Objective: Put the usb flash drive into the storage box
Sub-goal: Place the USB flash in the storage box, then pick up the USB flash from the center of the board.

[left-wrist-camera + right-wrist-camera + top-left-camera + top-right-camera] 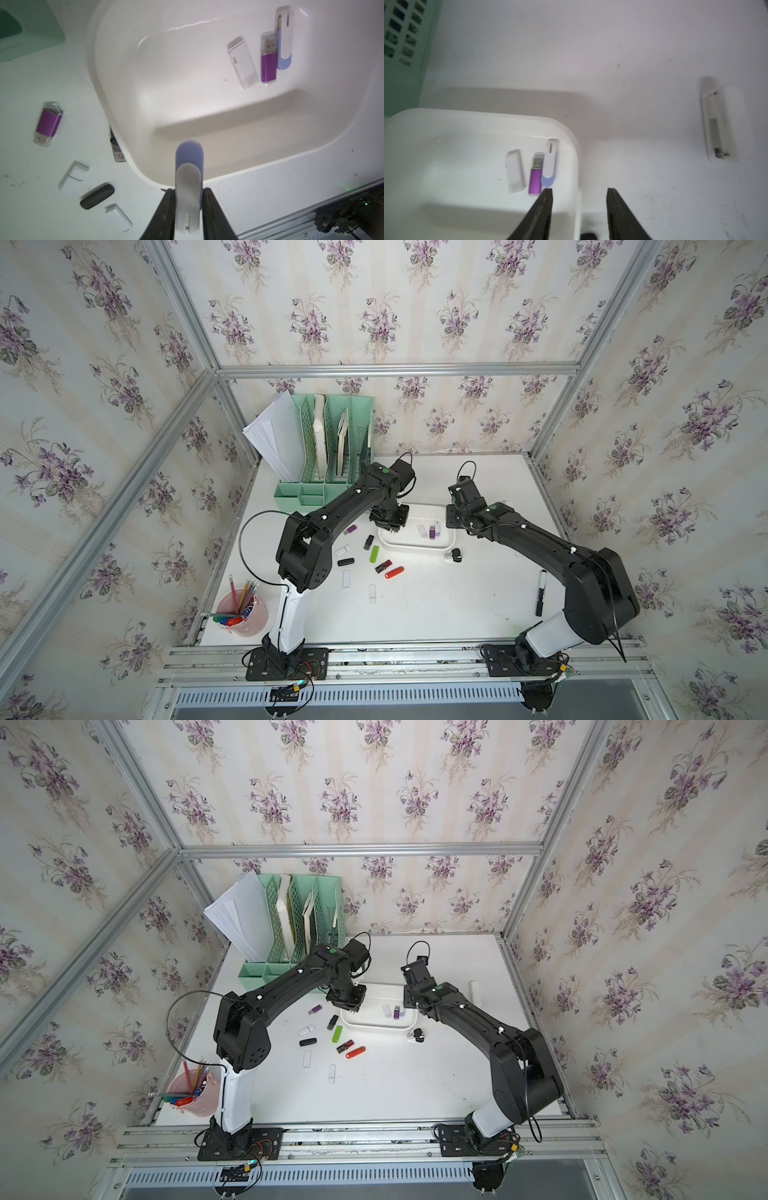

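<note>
Reaching in from the lower left of both top views, the left black arm (pixel 345 506) folds its wrist down at frame centre. The left gripper (pixel 188 191) is pinched tight on a lavender-and-white swivel usb flash drive (pixel 189 164), over the frame-left end of the shallow white plastic storage box (pixel 415 548). The right black arm (pixel 536 539) angles in from the lower right, with the right gripper (pixel 579 190) parted and empty above the box's right end.

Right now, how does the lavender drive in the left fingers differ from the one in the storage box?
The held lavender drive is clamped in the left gripper's fingers over the storage box rim; the boxed drive lies free on its floor. The held one is alone; the boxed one lies beside a purple drive. Both: lavender body, white swivel cover.
</note>
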Tool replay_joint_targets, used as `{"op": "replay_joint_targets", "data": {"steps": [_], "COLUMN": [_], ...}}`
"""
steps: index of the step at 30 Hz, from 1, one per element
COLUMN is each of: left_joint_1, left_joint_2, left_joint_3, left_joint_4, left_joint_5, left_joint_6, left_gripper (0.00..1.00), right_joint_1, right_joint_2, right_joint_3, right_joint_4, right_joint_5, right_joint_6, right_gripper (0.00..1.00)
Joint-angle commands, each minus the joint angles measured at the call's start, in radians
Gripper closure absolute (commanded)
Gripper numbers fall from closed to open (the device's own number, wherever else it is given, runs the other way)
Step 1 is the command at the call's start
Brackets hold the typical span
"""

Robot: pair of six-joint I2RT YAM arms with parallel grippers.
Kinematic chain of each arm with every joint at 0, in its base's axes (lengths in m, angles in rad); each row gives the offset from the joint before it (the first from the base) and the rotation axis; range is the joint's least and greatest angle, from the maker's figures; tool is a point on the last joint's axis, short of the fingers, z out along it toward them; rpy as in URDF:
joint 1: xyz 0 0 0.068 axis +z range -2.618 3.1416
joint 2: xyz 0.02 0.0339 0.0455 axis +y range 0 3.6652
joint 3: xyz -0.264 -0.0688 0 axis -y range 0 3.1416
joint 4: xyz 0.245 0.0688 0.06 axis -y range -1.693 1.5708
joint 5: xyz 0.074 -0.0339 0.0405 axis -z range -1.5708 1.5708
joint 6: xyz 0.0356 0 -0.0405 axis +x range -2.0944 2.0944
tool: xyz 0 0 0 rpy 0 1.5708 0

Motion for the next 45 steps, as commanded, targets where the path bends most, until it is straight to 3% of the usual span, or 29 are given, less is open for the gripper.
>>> {"op": "replay_joint_targets", "data": {"steps": [1, 6, 23, 30, 36, 40, 41, 45], "left_joint_1": [-0.019, -0.034, -0.033, -0.024, 0.01, 0.045, 0.053, 0.091], "left_joint_2": [0.053, 0.151, 0.305, 0.365, 0.332, 0.295, 0.272, 0.089], "left_joint_3": [0.07, 0.166, 0.237, 0.305, 0.351, 0.38, 0.374, 0.204], "left_joint_4": [0.005, -0.001, 0.032, 0.016, 0.001, -0.047, -0.062, -0.05], "left_joint_5": [0.025, 0.044, 0.124, 0.125, 0.107, 0.096, 0.083, 0.038], "left_joint_6": [-0.013, -0.018, -0.005, 0.007, 0.021, 0.036, 0.039, 0.051], "left_gripper": [0.73, 0.73, 0.72, 0.61, 0.47, 0.46, 0.41, 0.38], "right_joint_1": [-0.025, -0.042, -0.052, -0.051, -0.051, -0.049, -0.046, 0.002], "right_joint_2": [-0.046, -0.078, -0.093, -0.11, -0.126, -0.145, -0.153, -0.164], "right_joint_3": [-0.033, -0.057, -0.069, -0.067, -0.069, -0.066, -0.066, -0.054], "right_joint_4": [-0.03, -0.041, -0.053, -0.071, -0.082, -0.09, -0.09, -0.097], "right_joint_5": [0.008, 0.007, 0.003, 0.003, -0.005, -0.02, -0.03, -0.048], "right_joint_6": [0.024, 0.023, 0.002, -0.007, -0.018, -0.018, -0.02, -0.018], "right_gripper": [0.52, 0.52, 0.53, 0.53, 0.53, 0.52, 0.52, 0.5]}}
